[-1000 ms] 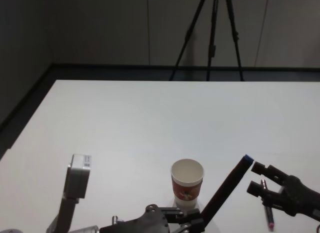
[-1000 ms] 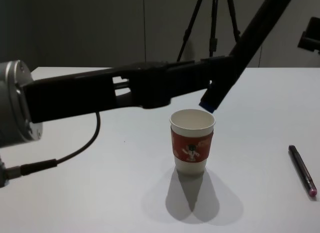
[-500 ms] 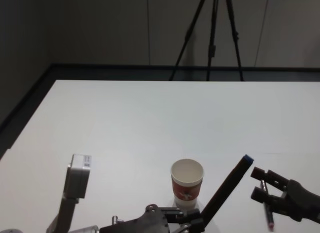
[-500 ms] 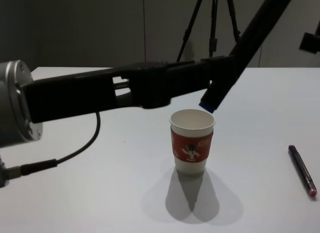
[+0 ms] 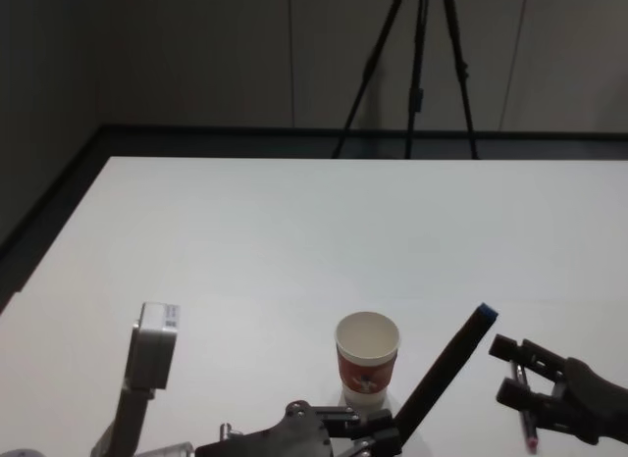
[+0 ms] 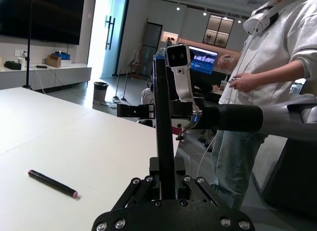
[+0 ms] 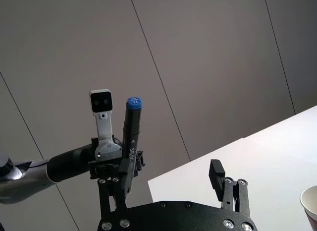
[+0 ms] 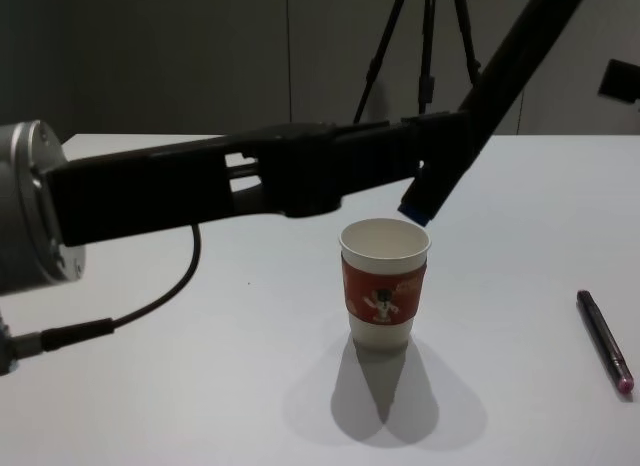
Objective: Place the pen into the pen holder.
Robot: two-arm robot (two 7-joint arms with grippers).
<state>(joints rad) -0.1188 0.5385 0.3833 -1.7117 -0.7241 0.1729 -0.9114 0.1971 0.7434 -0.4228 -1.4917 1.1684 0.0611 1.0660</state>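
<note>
Noted left tool (image 8: 440,156) clamped on slanted pen (image 8: 503,76), lower tip by rim of cup (image 8: 385,286) toward 1 o'clock, cup upright on counter (image 8: 200,386), right tool (image 5: 510,371) spread wide, empty, at 3 o'clock; could clip the rim and topple the light cup if lowered off-centre.

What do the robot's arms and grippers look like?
The left gripper and right gripper are black, their flat bars joined by small silver screws. The left arm has a round silver wrist and a thin black cable. Each wrist carries a white camera box.
</note>
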